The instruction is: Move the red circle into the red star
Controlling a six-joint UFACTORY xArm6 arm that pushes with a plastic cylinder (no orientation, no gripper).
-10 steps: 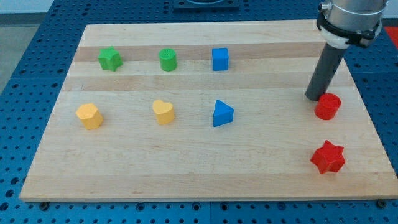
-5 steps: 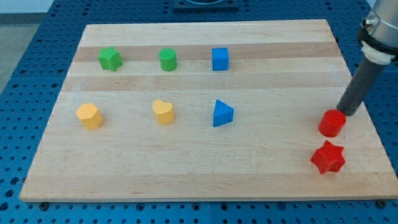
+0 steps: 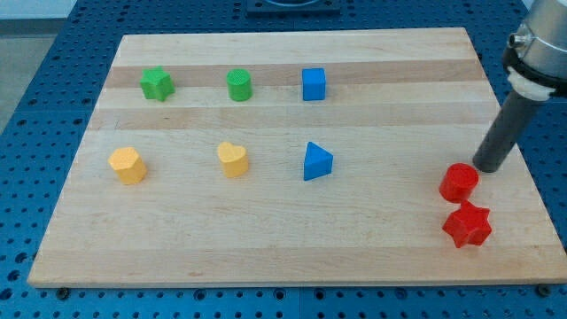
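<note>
The red circle (image 3: 459,182) lies near the board's right edge, just above and slightly left of the red star (image 3: 467,224); the two look nearly touching. My tip (image 3: 487,167) stands on the board just up and right of the red circle, close against its upper right side. The dark rod rises from there toward the view's top right.
A green star (image 3: 157,84), green circle (image 3: 239,85) and blue square (image 3: 314,84) line the upper row. A yellow hexagon (image 3: 128,165), yellow heart (image 3: 234,159) and blue triangle (image 3: 316,161) line the middle row. The wooden board's right edge (image 3: 523,168) is close to my tip.
My tip moved from the circle's upper left over to its upper right. The red circle slid down and left, ending beside the red star.
</note>
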